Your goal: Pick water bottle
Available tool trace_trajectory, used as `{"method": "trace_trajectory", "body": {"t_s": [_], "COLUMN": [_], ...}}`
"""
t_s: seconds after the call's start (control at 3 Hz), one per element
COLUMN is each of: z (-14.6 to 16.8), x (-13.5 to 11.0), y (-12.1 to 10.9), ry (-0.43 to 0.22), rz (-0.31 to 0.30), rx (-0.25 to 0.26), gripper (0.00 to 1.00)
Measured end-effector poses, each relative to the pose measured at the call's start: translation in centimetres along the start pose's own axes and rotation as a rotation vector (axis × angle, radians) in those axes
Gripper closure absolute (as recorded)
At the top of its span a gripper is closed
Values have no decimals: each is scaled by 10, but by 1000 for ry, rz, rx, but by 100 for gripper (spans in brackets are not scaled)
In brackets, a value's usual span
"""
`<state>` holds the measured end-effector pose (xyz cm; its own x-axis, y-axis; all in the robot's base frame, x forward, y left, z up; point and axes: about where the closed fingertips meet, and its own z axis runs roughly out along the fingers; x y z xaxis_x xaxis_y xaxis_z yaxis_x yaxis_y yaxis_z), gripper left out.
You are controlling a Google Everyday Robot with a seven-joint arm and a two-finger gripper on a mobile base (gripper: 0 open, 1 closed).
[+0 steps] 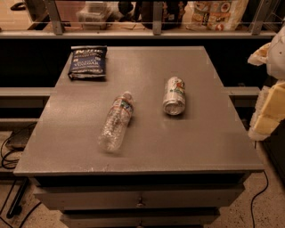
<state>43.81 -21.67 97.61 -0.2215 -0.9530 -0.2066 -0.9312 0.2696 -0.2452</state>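
Note:
The water bottle (116, 121) lies on its side on the grey table top (147, 151), left of centre. It is clear crinkled plastic with a white cap pointing to the far side and a red-and-green label band near the neck. My gripper (269, 104) shows as white and yellowish parts at the right edge of the view, beyond the table's right side. It is far right of the bottle and not touching it.
A silver drink can (174, 96) lies on its side to the right of the bottle. A dark blue chip bag (87, 62) lies at the far left corner. A shelf with a rail and packaged goods (213, 13) runs behind. Cables (9, 156) lie on the floor at left.

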Motion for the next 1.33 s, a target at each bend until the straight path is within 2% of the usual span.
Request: {"method": "trace_trajectory", "body": {"t_s": [0.33,0.67,1.0,1.33], "z": [0,2,8,12], "x": [0,-2,-15,-54], "y": [-1,-7,-8,-14], "ry": [1,7,-75,-211], "rz": [8,90,265,438], "rx": [1,5,15,16], "gripper": [0,0,0,0]}}
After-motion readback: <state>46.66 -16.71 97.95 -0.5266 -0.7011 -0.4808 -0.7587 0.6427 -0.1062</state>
